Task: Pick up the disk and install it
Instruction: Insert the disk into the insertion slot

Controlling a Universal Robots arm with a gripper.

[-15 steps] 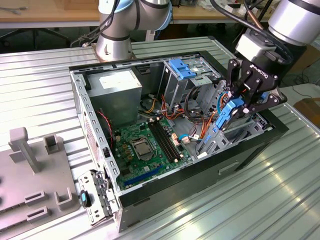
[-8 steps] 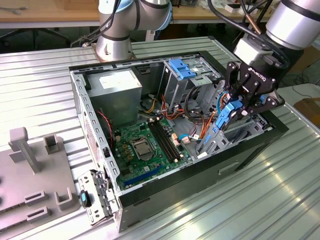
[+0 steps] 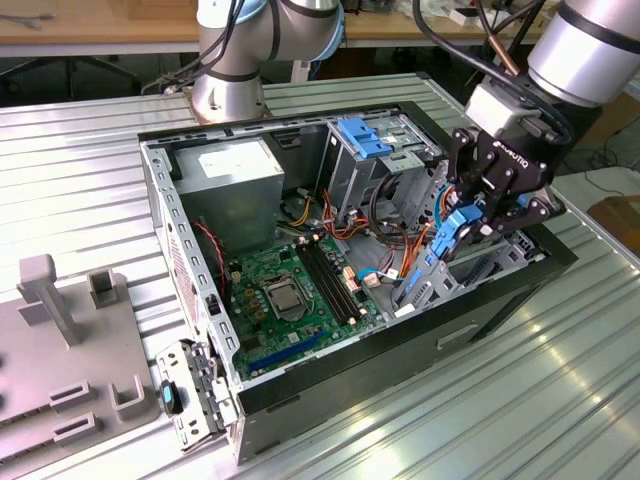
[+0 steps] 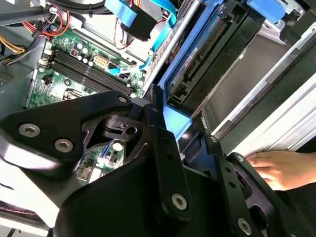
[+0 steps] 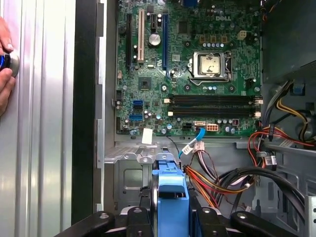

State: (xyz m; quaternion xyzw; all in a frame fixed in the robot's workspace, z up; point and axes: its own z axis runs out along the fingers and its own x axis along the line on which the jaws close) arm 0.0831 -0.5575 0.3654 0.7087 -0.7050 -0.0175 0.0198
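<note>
Gripper [image 3: 482, 215], a black two-fingered metal unit on the arm's wrist, is clamped on the disk [image 3: 450, 240], a flat silver-grey metal hard drive framed by a blue plastic bracket. In the first wrist view the fingers [image 5: 140, 217] flank the bracket on both sides, with the disk [image 5: 170, 190] seen end-on between them. In the second wrist view the disk [image 4: 197, 66] runs away from the gripper on edge, connector side exposed.

Position: the disk sits tilted on edge at the exterior view's right end of the open black-and-grey computer case [image 3: 330, 375], and its lower end appears to reach below the case rim.

Surroundings:
- Bundled orange, red and black cables [image 5: 217, 177] lie just beside the disk.
- A green motherboard [image 3: 290, 290] covers the case floor beyond it.
- A fixed metal drive bay with blue tabs [image 3: 365, 140] and a large grey power-supply box [image 3: 235, 175] sit along the far wall.
- A person's hand [image 4: 276, 168] rests on the ribbed metal bench [image 3: 560, 380] outside the case.

Progress, as a judgement: pick-up is complete. Installation is incomplete, since the disk is already down in the metal drive bay at the case's right end but is still held by the gripper.
</note>
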